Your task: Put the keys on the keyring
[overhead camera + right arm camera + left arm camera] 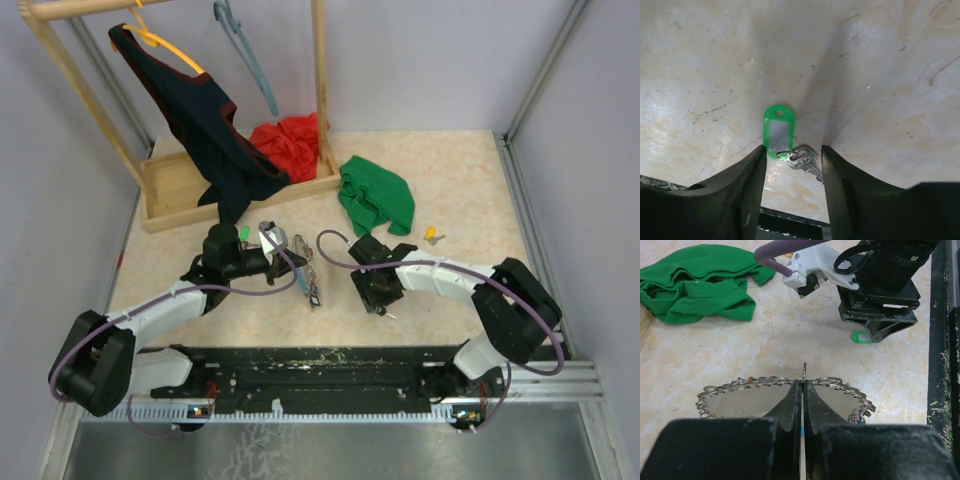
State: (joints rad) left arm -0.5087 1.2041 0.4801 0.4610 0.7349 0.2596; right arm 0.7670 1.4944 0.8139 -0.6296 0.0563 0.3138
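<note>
Parted but holding nothing, the right gripper (793, 152) straddles the green-tagged key (779, 131), which lies flat on the table (880, 75) between its fingers, tag just beside one fingertip, metal blade toward the other. Nearby, the left gripper (803, 387) is pinched tight on the keyring (740, 385), whose small loops fan out either side of its fingers.

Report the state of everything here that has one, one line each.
left pincer, shut on the keyring wire
keyring, gripped by left pincer
right pincer, open, straddling green-tagged key
green-tagged key, flat on table, not gripped
yellow-tagged key, lying loose on table
green shirt, crumpled
dark garment, hanging
</note>
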